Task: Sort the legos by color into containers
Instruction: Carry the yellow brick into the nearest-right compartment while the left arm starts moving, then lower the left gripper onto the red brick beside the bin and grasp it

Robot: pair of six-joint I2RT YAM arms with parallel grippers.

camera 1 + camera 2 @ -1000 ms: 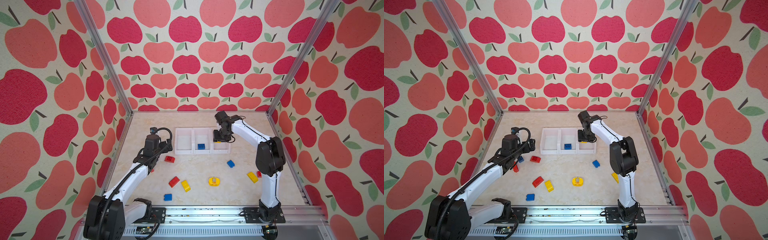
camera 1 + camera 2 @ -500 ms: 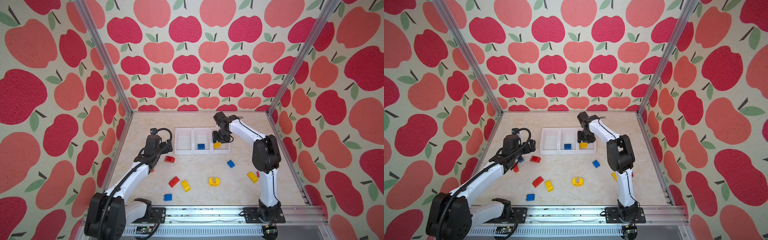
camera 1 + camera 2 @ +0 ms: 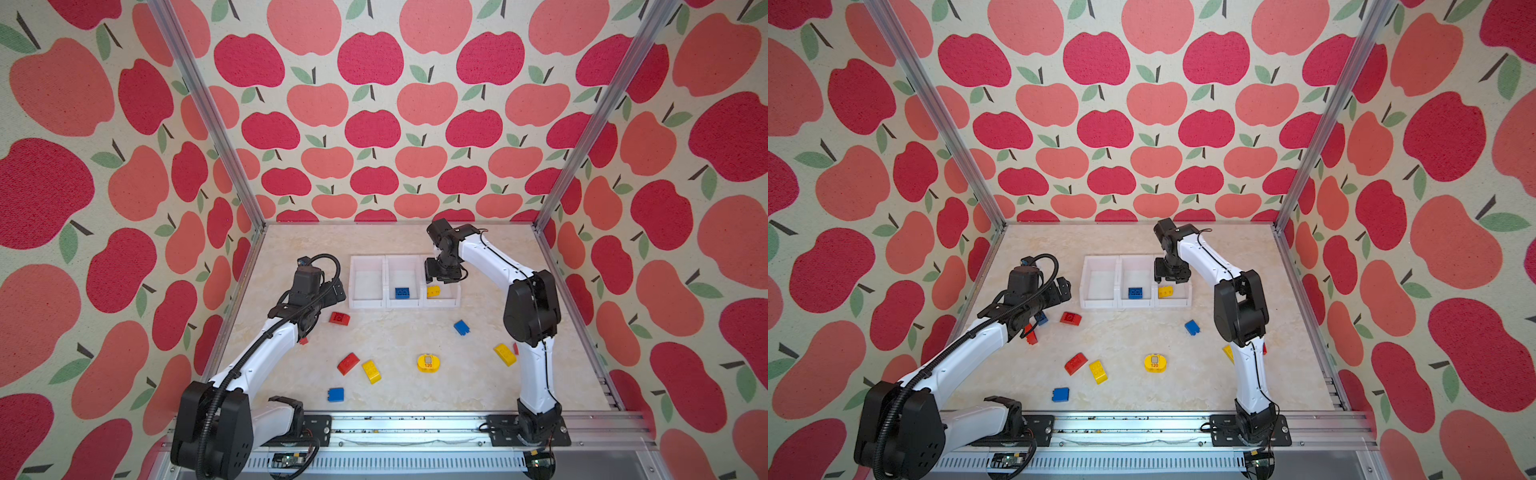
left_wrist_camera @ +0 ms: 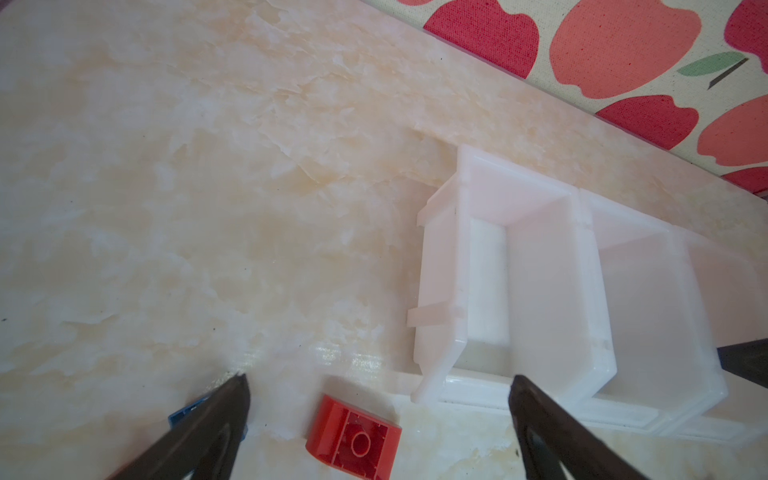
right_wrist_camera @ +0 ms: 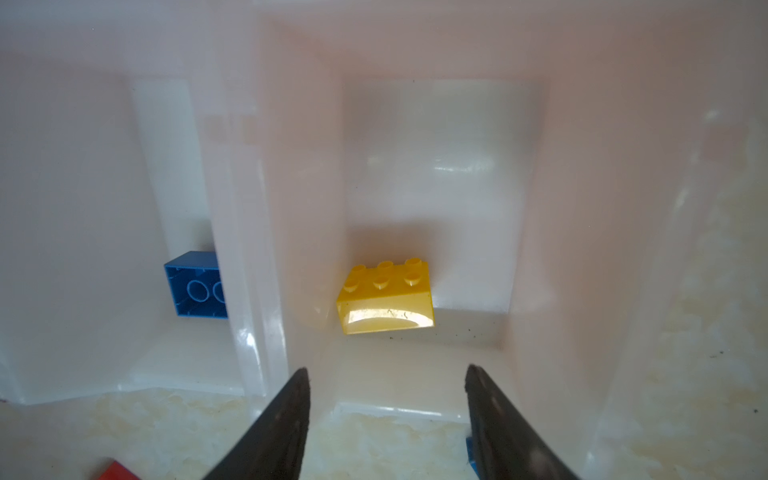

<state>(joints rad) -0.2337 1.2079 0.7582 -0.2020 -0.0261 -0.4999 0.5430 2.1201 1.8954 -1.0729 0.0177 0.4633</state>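
Three joined white containers (image 3: pixel 368 303) (image 3: pixel 1100 304) stand in a row at the back. A yellow brick (image 3: pixel 433 291) (image 5: pixel 384 297) lies loose in the rightmost one and a blue brick (image 3: pixel 402 293) (image 5: pixel 195 286) in the middle one; the leftmost holds nothing. My right gripper (image 3: pixel 442 274) (image 5: pixel 386 369) hangs open over the rightmost container, nothing between its fingers. My left gripper (image 3: pixel 336 291) (image 4: pixel 380 377) stands wide open just above a red brick (image 3: pixel 339 318) (image 4: pixel 353 440) that lies studs down on the table beside the leftmost container.
Loose legos lie on the marble table: a blue one (image 3: pixel 461 327), a yellow one (image 3: pixel 504 354) by the right arm, the round yellow "120" piece (image 3: pixel 428 363), a red (image 3: pixel 348 363), a yellow (image 3: pixel 371 371), a blue (image 3: pixel 336 394). A blue brick (image 3: pixel 1041 318) and a red one (image 3: pixel 1030 334) sit under the left arm.
The right gripper's jaws have opened and the yellow brick has dropped from them into the rightmost container. The left arm has hardly moved.
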